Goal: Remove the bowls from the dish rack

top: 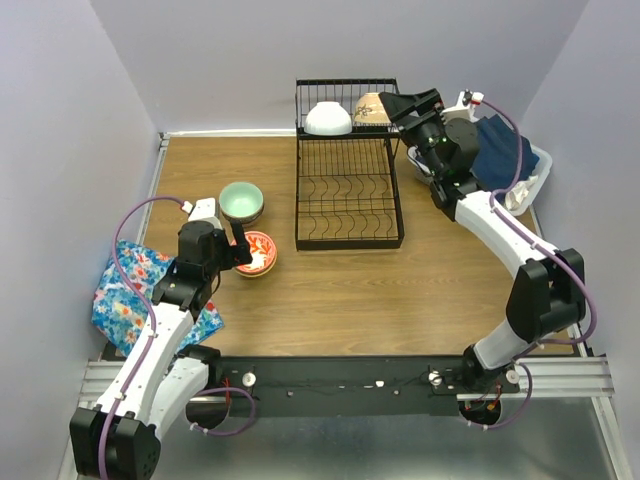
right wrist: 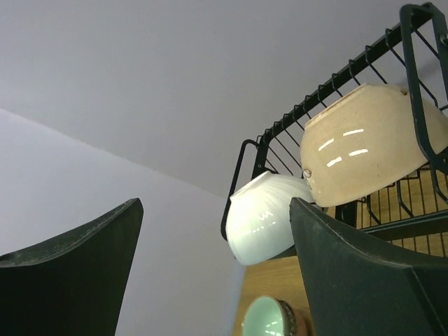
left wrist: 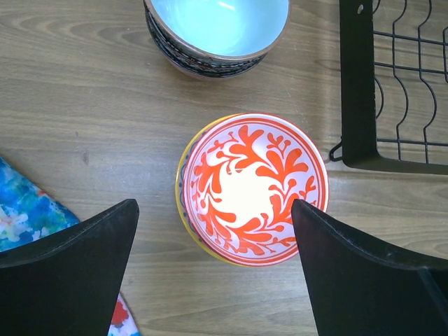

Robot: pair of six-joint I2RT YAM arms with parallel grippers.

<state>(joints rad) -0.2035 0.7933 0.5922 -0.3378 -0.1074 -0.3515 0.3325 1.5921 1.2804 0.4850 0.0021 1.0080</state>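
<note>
— So, nearest first?
— Wooden bench [top: 420, 290], flowered cloth [top: 125, 290] at lower left. The left hand [left wrist: 213, 204], spread wide and holding nothing, hovers over the red-patterned bowl [left wrist: 253, 187]. Just behind it, a mint-green bowl [top: 241, 199] tops a stack.
— And farther back?
— The dish rack [top: 350, 244] stands at centre. Its raised basket holds two bowls: a white bowl [top: 328, 119] and a beige bowl [top: 371, 108]. The right hand [right wrist: 215, 204], fingers wide apart and empty, is beside the beige bowl. Pale walls [top: 330, 50] close in behind.

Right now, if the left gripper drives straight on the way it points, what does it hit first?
Probably the round red-and-white patterned ceramic bowl: it sits centred between the fingers of the open left gripper. How far off is unclear.
</note>
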